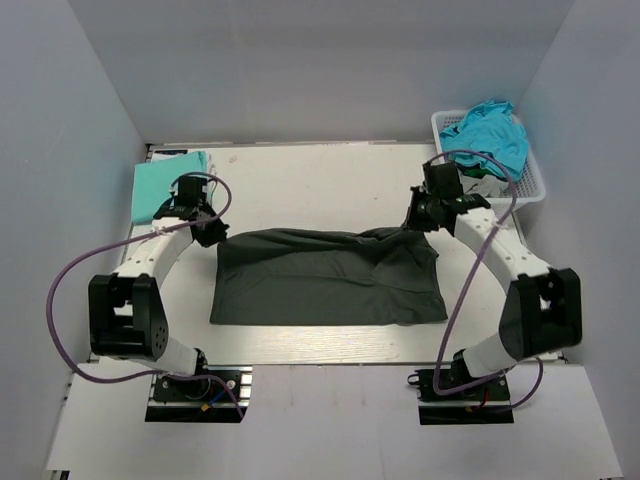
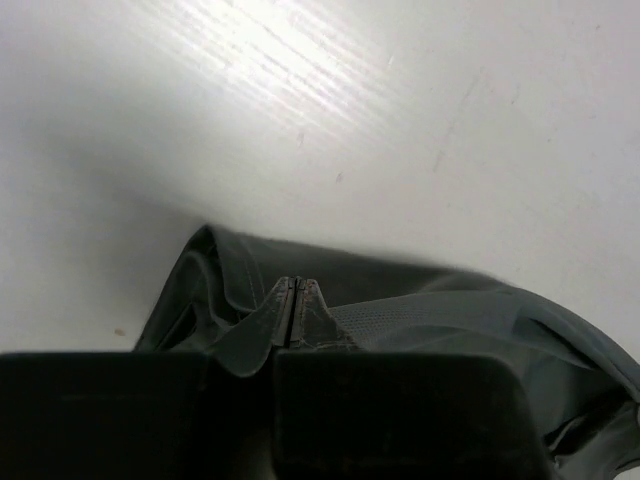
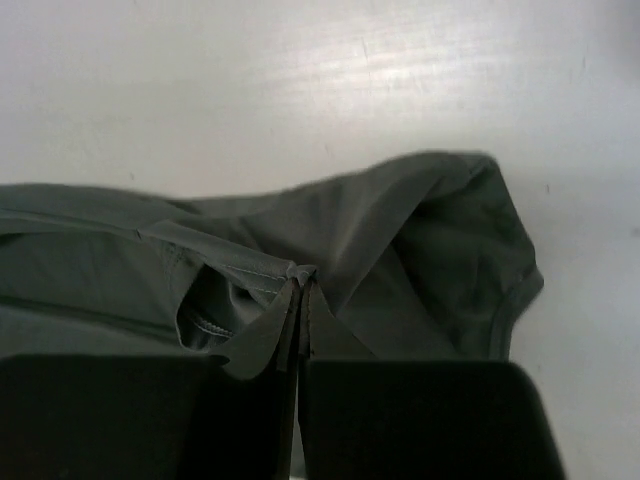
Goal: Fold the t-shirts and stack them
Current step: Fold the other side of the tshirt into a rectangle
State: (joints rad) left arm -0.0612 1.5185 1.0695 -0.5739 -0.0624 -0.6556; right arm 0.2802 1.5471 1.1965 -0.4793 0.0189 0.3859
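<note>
White wood-grain table w/ pale grey walls on 3 sides. Dark grey tee lies across mid-table, folded into a wide band running side to side btwn the two arms. Its near edge is fairly straight, and its far edge is wrinkled, w/ creases bunching toward the R end. L gripper sits at the tee's far L corner, R gripper at its far R corner. L wrist cam: fingers pressed together, tips meeting w/ no gap, and a bit of the dark cloth looks caught btwn them. The tee's rounded corner is held up off the table at the tips. R wrist cam: fingers also closed tight, pinching a ridge of cloth that peaks right at the tips. A stitched hem shows just beside them, and the cloth hangs in folds from the raised tips. Mint tee, folded, lies at the far L of the table, near the L gripper and apart from the dark one. White lattice basket at the far R corner holds a teal tee heaped on top. Other cloth sits under it, too hidden to tell what.
</note>
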